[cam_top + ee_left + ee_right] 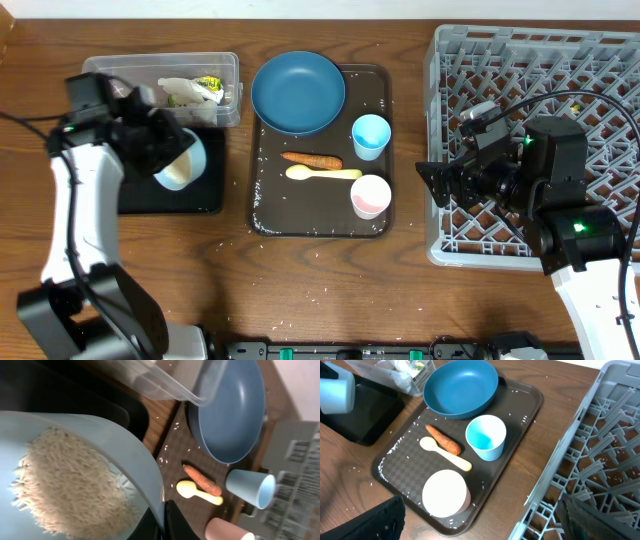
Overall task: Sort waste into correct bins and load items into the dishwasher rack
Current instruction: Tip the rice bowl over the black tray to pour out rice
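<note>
My left gripper (170, 148) is shut on the rim of the white-and-light-blue bowl (180, 166), which hangs tilted over the black tray (200, 195). In the left wrist view the bowl (100, 435) is full of white rice (70, 480), with the fingers (172, 522) pinching its edge. The clear tub (170, 85) holds crumpled paper and a yellow-green wrapper (208, 86). My right gripper (437, 183) stands open and empty above the left edge of the grey dishwasher rack (600, 60); in its wrist view the pink cup (446, 492) lies below its gap (490, 525).
The brown serving tray (268, 215) carries the dark blue plate (298, 92), light blue cup (370, 135), pink cup (370, 195), carrot stick (312, 159) and pale yellow spoon (322, 174). Rice grains are scattered over that tray and the wood.
</note>
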{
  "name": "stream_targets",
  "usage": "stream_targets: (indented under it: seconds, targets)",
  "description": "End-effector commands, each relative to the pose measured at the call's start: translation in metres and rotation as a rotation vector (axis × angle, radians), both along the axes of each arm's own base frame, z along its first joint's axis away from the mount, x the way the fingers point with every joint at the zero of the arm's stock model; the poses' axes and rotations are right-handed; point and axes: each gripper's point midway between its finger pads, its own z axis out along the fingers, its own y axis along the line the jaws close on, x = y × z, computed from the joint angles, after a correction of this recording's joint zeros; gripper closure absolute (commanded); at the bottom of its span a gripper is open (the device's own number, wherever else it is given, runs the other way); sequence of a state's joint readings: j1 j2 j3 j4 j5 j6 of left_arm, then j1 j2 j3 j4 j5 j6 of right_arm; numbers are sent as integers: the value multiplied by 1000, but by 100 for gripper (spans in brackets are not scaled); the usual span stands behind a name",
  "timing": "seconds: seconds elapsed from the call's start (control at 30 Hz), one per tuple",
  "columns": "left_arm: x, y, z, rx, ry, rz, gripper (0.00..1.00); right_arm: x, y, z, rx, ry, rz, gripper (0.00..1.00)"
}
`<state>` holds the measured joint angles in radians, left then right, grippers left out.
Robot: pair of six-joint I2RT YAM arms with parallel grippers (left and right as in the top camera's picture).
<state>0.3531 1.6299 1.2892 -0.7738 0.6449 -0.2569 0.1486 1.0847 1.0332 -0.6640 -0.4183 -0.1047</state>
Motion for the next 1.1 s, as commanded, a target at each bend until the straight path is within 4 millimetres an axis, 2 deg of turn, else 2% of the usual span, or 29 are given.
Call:
stream_targets:
  seconds: [0.0, 0.2, 0.37, 0.43, 0.57, 0.9, 1.07]
  targets:
    - [4, -3, 6, -172, -79, -69, 94, 2, 3, 9, 13, -16, 0, 5]
    - [6, 2, 3, -426, -169, -112, 94, 4, 3, 11, 15, -31, 0, 5]
    - [7, 7, 2, -543, -207, -107, 94, 4, 3, 11, 16, -30, 0, 5]
    - [7, 7, 12, -622, -238, -103, 94, 4, 3, 11, 16, -30, 0, 6]
    - [6, 8, 45, -806, -318, -99, 94, 4, 3, 11, 21, -26, -5, 7]
    - [1, 38, 47, -842, -305, 9, 93, 4, 3, 11, 20, -26, -4, 7]
    - [1, 40, 47, -874, -266, 40, 94, 4, 3, 11, 20, -26, -4, 7]
